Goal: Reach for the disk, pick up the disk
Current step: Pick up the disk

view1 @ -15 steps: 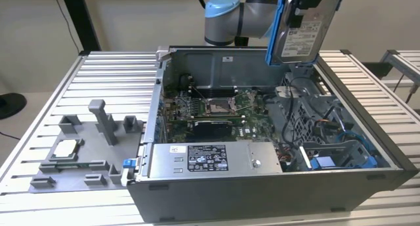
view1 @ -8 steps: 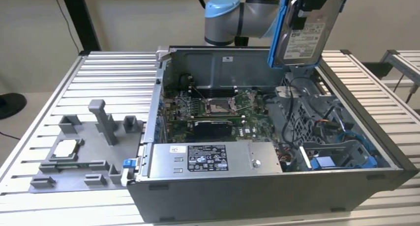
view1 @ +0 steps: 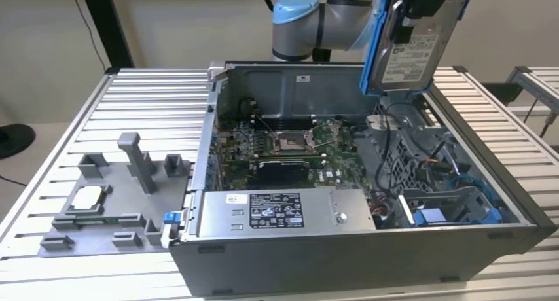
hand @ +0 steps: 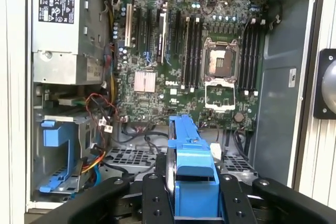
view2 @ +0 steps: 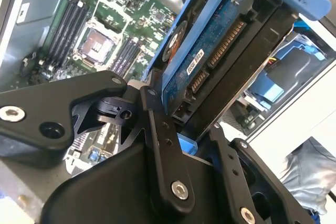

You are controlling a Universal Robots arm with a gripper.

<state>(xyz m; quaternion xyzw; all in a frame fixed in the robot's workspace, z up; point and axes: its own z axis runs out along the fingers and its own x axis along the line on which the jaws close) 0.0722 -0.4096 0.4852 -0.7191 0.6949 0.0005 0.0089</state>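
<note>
The disk is a silver-grey drive with a white label and blue rails. It hangs nearly upright in the air above the far right corner of the open computer case. My gripper is shut on its upper end. In the second wrist view the disk shows its blue circuit board and connector between the black fingers. In the first wrist view the disk's blue rail sits clamped in my gripper, high over the motherboard.
Inside the case lie the motherboard, a grey power supply box with a label, loose cables and a blue drive bay. On the slatted table at the exterior view's left stands a grey fixture with a small silver chip.
</note>
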